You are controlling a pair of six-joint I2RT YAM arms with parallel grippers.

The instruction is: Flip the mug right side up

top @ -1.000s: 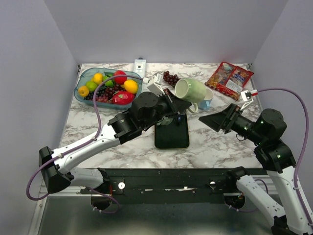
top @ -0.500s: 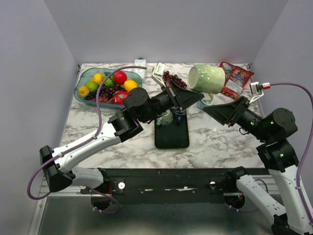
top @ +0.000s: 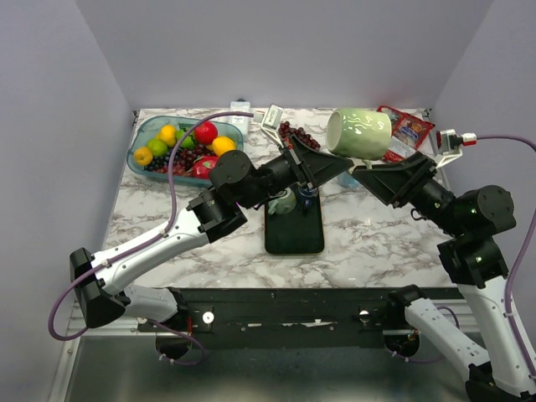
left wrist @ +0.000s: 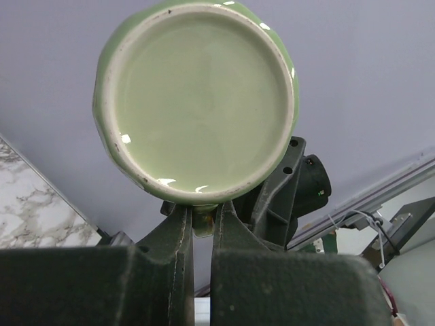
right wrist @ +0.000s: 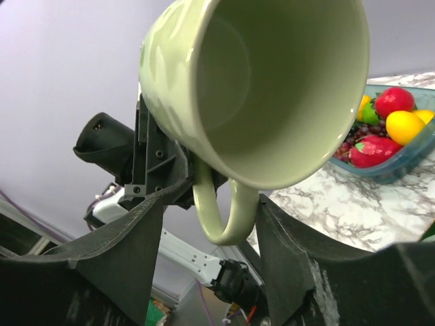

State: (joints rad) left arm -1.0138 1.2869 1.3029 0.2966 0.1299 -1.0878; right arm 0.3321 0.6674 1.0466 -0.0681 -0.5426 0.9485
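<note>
Pale green mug [top: 360,132] sideways in midair

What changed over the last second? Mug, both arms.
The left gripper raised the mug, up and to the right, turning its mouth toward the right gripper. That gripper moved in; its open jaws now straddle the handle, not yet gripping. Left grip, fruit tray and phone unchanged.

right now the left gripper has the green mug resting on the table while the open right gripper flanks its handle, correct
No: the right wrist view shows the left gripper holding the mug in the air, above the table. The open right gripper does flank its handle.
</note>
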